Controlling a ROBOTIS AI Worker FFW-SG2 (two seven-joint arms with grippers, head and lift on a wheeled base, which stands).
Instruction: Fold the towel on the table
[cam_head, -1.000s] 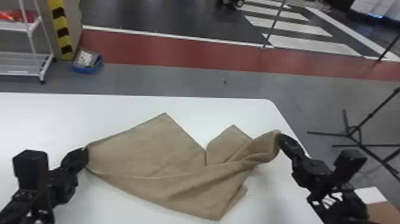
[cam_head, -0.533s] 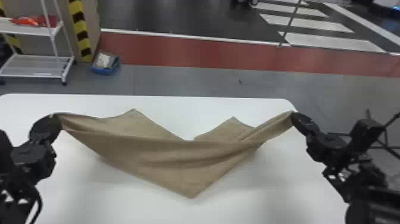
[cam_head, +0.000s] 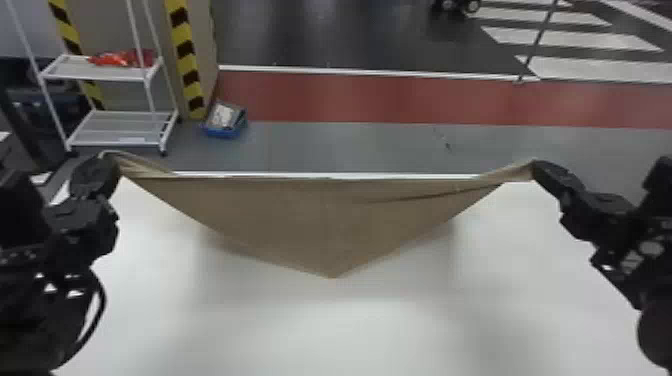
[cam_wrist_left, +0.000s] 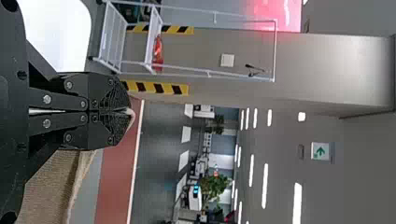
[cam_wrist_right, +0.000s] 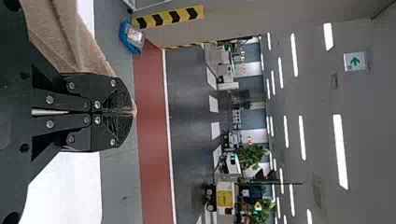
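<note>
Toward nine o'clock, the left gripper (cam_head: 111, 163) pinched the towel (cam_head: 325, 220) — toward three, the right gripper (cam_head: 536, 169) did too. It sagged toward six.

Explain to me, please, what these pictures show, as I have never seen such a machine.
This is a robot with two black arms. One view comes from its head, looking forward and down. The other two come from its wrists and are turned on their side, so the room seems to lie sideways. The left tool and right tool each pinch one end of the brown towel, which hangs between them over the white table. I cannot tell whether its lower tip touches the tabletop.
</note>
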